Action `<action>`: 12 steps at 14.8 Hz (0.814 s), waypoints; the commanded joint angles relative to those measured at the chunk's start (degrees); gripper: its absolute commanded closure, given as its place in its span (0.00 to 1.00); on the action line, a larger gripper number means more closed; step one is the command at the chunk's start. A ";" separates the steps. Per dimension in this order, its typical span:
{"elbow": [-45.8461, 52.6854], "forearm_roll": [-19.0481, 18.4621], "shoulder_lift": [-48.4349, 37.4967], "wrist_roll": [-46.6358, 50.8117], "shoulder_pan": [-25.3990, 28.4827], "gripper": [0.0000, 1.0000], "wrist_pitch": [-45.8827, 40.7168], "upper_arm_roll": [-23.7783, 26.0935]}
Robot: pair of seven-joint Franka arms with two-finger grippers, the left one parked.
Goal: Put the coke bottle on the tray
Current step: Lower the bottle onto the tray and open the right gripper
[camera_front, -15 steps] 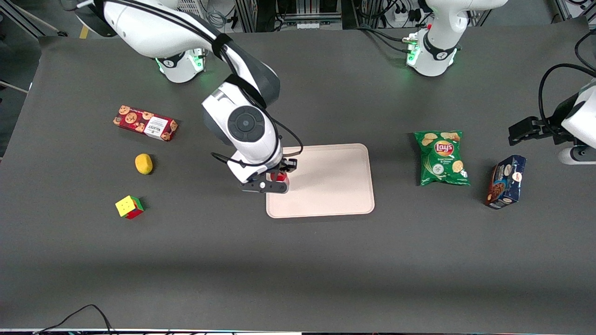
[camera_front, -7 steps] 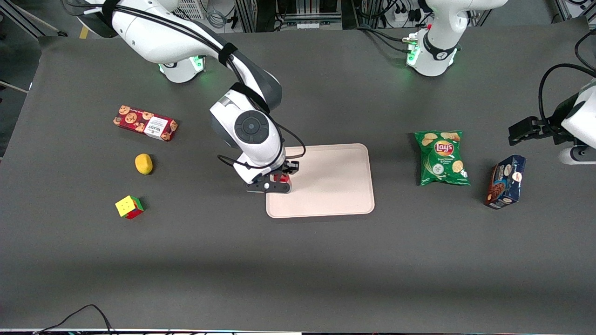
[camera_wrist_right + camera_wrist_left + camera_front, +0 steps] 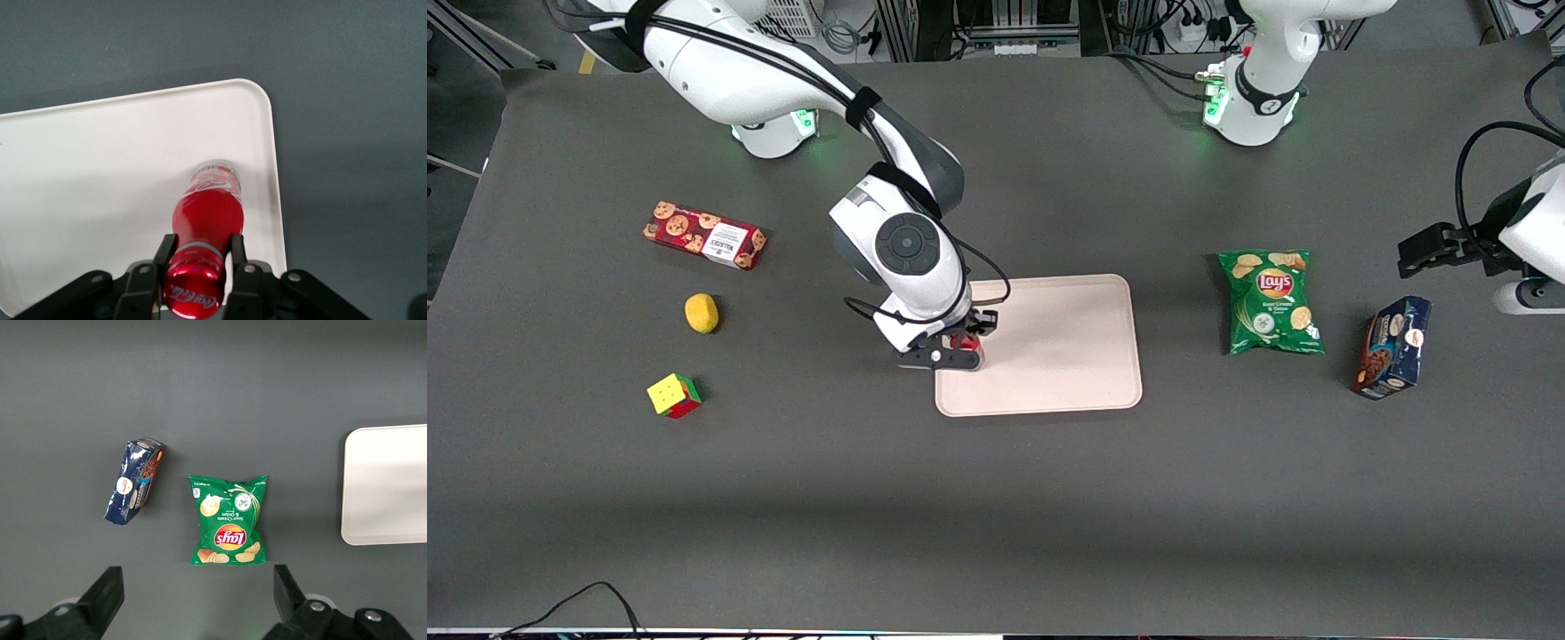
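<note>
My right gripper [image 3: 963, 340] [image 3: 198, 248] is shut on the coke bottle [image 3: 207, 217], a slim red bottle with a red cap and a clear base. It holds the bottle upright by the neck, and the base stands on the pale pinkish-beige tray [image 3: 100, 173] close to one rim, near a rounded corner. In the front view only a bit of red bottle [image 3: 963, 340] shows under the wrist, at the tray's [image 3: 1067, 356] edge toward the working arm's end.
A red cookie box [image 3: 705, 235], a yellow lemon [image 3: 702, 313] and a colour cube [image 3: 673, 395] lie toward the working arm's end. A green chips bag [image 3: 1268, 300] [image 3: 229, 528] and a dark blue box [image 3: 1392, 347] [image 3: 135, 481] lie toward the parked arm's end.
The gripper with the bottle came down a little over the tray's edge between one second and half a second ago. Since then it has hardly moved.
</note>
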 commanded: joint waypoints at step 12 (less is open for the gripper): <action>-4.89 5.41 -20.20 -5.59 -9.82 0.00 -11.77 1.82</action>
